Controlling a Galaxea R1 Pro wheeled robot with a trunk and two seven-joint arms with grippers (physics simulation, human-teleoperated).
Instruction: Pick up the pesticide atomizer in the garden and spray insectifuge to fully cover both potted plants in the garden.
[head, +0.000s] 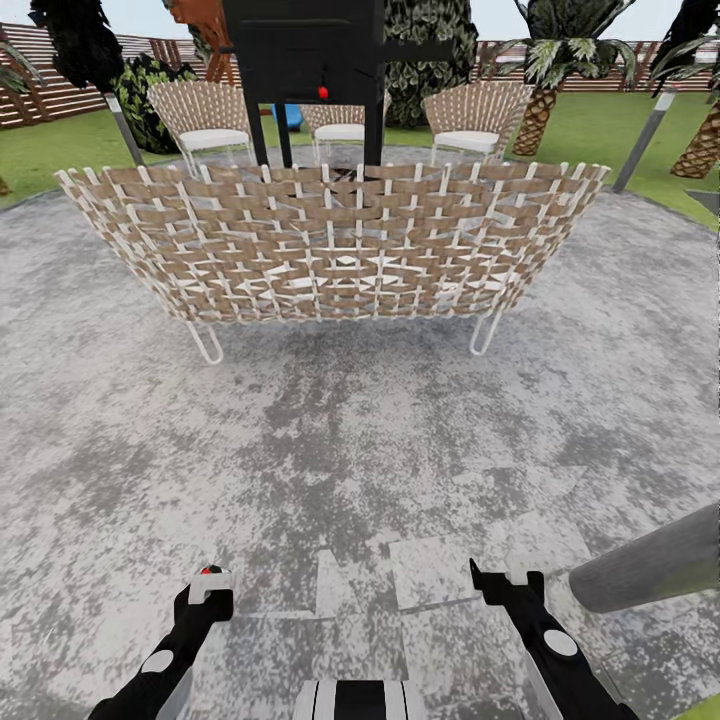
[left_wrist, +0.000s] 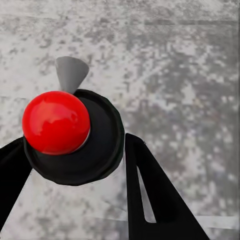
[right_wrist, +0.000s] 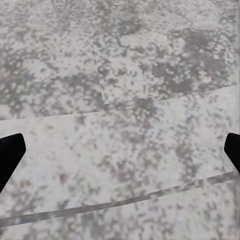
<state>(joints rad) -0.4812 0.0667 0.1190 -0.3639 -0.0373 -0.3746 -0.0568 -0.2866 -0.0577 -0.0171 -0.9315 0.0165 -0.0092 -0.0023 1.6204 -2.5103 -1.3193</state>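
While the left gripper (left_wrist: 75, 165) pinches the pesticide atomizer (left_wrist: 67, 135), red top toward the wrist camera, bottle axis along the fingers, the right gripper (right_wrist: 120, 155) hangs spread and empty. Potted plants not spotted, probably somewhere past the woven sofa (head: 330, 245) blocking ahead. Grey mottled patio (head: 330, 450) underfoot, chairs (head: 205, 120), lawn and fence beyond

Pesticide atomizer (left_wrist: 72, 137) top glossy red; patio (head: 350, 430) mottled matt stone; sofa (head: 330, 245) woven wicker.
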